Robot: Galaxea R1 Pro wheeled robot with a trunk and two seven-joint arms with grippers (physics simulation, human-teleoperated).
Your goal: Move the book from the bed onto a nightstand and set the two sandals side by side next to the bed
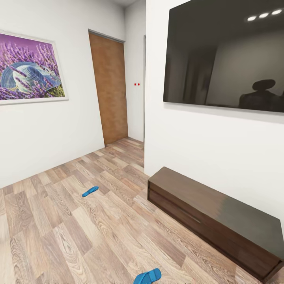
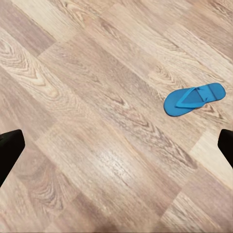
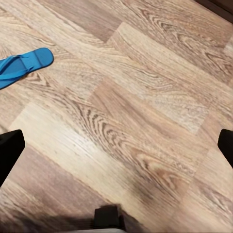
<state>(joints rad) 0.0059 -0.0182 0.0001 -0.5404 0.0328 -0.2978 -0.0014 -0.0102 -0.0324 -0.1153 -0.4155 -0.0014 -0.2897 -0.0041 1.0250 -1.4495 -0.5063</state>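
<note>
Head view: room with white walls (image 1: 47, 134) and a light wood-plank floor (image 1: 79, 236), planks running diagonally, grain strong. Brown wooden door (image 1: 109, 88) shut in the far corner, with a narrow passage beside it. Two small red dots (image 1: 137, 84) on the wall just past the door. Framed picture (image 1: 29, 68) of a hat among purple flowers hangs on the left wall. Large dark screen (image 1: 225, 55) is mounted on the right wall and reflects ceiling lights and a dim silhouette. Below it, a long low dark-wood cabinet (image 1: 215, 219) stands on the floor against that wall, top glossy at its near end.

Sandals: both blue, both on bare floor, well apart from each other. Far sandal (image 1: 90, 191) lies mid-floor, left of the cabinet. Near sandal (image 1: 147, 276) lies at the lower edge of the view, partly cut off, near the cabinet's front.

Left wrist view: planks, one sandal (image 2: 194, 98) lying flat, strap up. Left fingers (image 2: 9, 153) show as dark tips at both side edges, spread wide, nothing between them.

Right wrist view: planks, part of a sandal (image 3: 23, 65) at the picture's edge, dark cabinet edge in one corner. Right fingers (image 3: 9, 153) likewise spread wide and empty. Both pairs of fingers hang above the floor, clear of the sandals.
</note>
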